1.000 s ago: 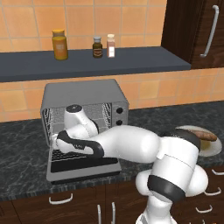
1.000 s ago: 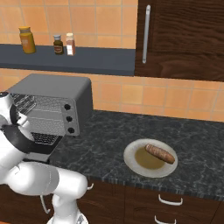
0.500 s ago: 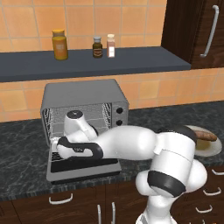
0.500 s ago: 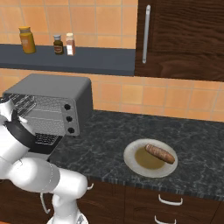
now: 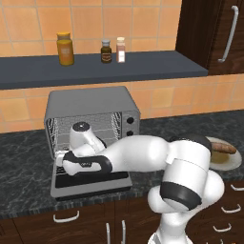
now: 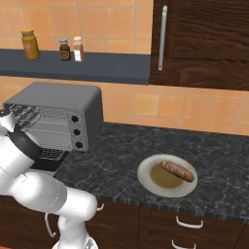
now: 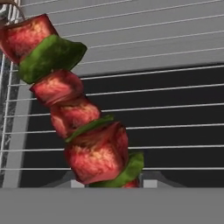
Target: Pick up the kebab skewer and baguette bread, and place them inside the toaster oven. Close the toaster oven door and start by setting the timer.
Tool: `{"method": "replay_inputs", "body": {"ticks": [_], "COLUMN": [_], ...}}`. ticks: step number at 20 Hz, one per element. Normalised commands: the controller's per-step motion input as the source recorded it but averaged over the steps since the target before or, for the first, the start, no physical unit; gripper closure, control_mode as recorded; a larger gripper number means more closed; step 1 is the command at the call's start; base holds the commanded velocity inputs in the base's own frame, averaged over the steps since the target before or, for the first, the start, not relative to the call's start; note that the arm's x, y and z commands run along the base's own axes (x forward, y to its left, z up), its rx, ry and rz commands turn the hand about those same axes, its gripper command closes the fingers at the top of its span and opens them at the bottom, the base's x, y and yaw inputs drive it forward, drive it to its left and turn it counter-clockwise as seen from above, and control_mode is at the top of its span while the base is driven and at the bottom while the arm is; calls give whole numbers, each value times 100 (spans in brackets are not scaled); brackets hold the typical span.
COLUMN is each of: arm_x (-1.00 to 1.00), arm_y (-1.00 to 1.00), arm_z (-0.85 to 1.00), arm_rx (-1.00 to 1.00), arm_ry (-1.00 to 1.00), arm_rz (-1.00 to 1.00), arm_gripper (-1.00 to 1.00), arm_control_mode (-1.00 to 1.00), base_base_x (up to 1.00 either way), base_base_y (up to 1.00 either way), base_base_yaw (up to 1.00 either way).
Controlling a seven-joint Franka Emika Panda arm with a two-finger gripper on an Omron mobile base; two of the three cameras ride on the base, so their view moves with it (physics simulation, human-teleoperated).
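The kebab skewer (image 7: 83, 122), red meat chunks with green pepper slices, rises from the bottom middle of the hand view in front of the wire rack (image 7: 175, 109). My gripper (image 5: 61, 160) is shut on it at the mouth of the toaster oven (image 5: 90, 102), low over the open toaster oven door (image 5: 95, 183), which lies flat. The fingertips are on either side of the skewer. From the right, the toaster oven (image 6: 58, 97) shows its black knobs (image 6: 75, 131). The baguette bread (image 6: 178, 170) lies on a white plate (image 6: 146, 181) to the right, also seen as baguette bread (image 5: 223, 147).
A dark shelf (image 5: 143, 66) above the oven carries a yellow jar (image 5: 65, 48) and two small bottles (image 5: 112, 50). A dark cabinet with a bar handle (image 6: 162, 38) hangs at the upper right. The black stone counter (image 6: 116, 160) runs between oven and plate.
My hand with the skewer has sunk slightly lower and a little to the left at the oven mouth. The bread and plate have not moved.
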Motion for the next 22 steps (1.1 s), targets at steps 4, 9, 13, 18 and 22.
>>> {"method": "replay_inputs", "body": {"ticks": [4,9,13,18,22], "arm_x": [-7,-6,-2,-44,-77], "arm_y": [3,0,-3,-34,-93], "arm_z": [-3,3,39,84,41], "arm_rx": [0,0,0,0,0], "arm_ry": [0,-3,-5,-7,-7], "arm_rz": [0,0,0,0,0], "arm_gripper": [-100,-100,-100,-100,-100], "arm_control_mode": [-100,-100,-100,-100,-100], "base_base_x": [0,0,0,0,0], "base_base_y": [0,0,0,0,0], "base_base_yaw": [0,0,0,0,0]}}
